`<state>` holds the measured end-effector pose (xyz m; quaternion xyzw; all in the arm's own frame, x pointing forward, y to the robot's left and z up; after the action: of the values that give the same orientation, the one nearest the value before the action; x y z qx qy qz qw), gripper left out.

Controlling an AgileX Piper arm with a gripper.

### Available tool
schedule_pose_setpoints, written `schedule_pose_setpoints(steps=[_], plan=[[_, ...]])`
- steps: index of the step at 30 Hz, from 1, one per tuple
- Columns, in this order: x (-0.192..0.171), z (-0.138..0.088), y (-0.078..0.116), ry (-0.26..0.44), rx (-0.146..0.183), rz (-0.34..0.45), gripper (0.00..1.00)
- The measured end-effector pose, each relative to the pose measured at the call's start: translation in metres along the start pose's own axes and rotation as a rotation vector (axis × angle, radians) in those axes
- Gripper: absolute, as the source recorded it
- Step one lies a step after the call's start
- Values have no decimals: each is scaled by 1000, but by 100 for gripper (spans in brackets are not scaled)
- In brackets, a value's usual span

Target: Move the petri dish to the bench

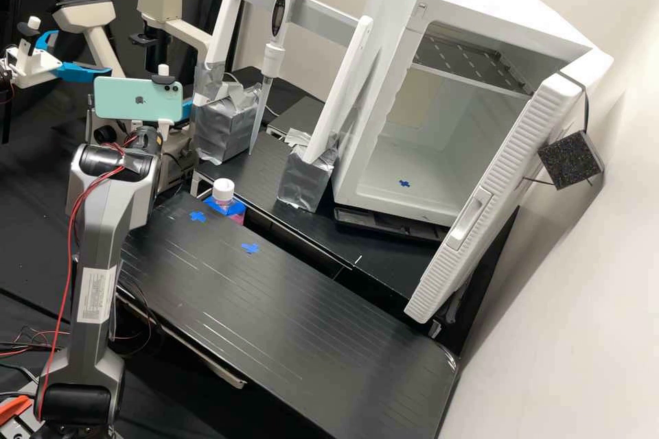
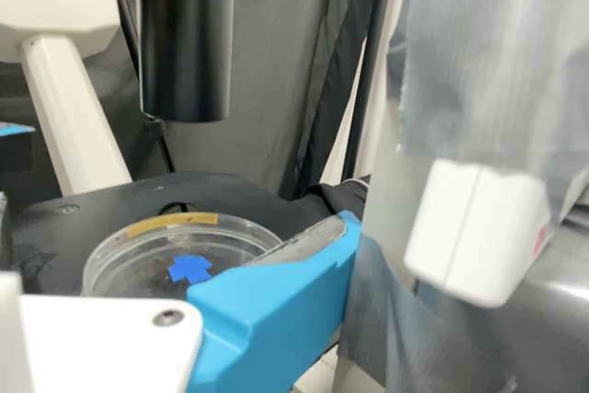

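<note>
Jaws (image 1: 187, 108) of that grey arm are up by the microscope (image 1: 161, 0), partly behind a mint-green phone (image 1: 139, 99) in the high view, and they're released. Lower down stretches the black desk (image 1: 295, 329), with two blue tape crosses stuck near its far edge, and beside that edge a bottle (image 1: 223, 192) with a white cap and something pink inside. Beyond it, a pipette (image 1: 272, 58) hangs upright at a white frame (image 1: 237, 7) whose feet are wrapped in silvery tape. To the right the white incubator (image 1: 391, 20) has its door (image 1: 494, 185) swung open; there's a wire rack (image 1: 473, 62) up inside and another blue cross on its floor. In the wrist view, the clear petri dish (image 2: 175, 222) lies flat on the microscope's black stage (image 2: 55, 241), well below a dark cylinder (image 2: 186, 39), with yellowish tape along its rim and a blue cross visible through it. The jaws are right by it, but they don't grip it.
</note>
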<state>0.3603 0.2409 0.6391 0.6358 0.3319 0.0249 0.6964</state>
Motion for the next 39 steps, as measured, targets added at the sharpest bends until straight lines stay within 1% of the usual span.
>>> schedule_pose_setpoints(steps=[8, 9, 11, 16, 19, 23, 24, 26, 29, 33, 37, 38, 39], plan=[[4, 4, -5, -12, 0, -13, 100], [5, 4, -5, -13, 0, -15, 0], [5, 5, -6, -13, 0, -16, 0], [6, 5, -7, -5, 23, -24, 0], [6, 5, -7, 0, 15, -28, 0], [8, 3, -5, 7, 22, -22, 0], [8, 3, -6, 7, 25, -25, 0], [9, 2, -4, 9, 42, -22, 0], [10, 2, -5, 4, 54, -27, 0], [12, 7, -9, -2, 48, -38, 0], [12, 12, -8, -12, 48, -36, 0], [12, 12, -8, -13, 48, -36, 100], [12, 12, -8, -13, 48, -36, 100]])
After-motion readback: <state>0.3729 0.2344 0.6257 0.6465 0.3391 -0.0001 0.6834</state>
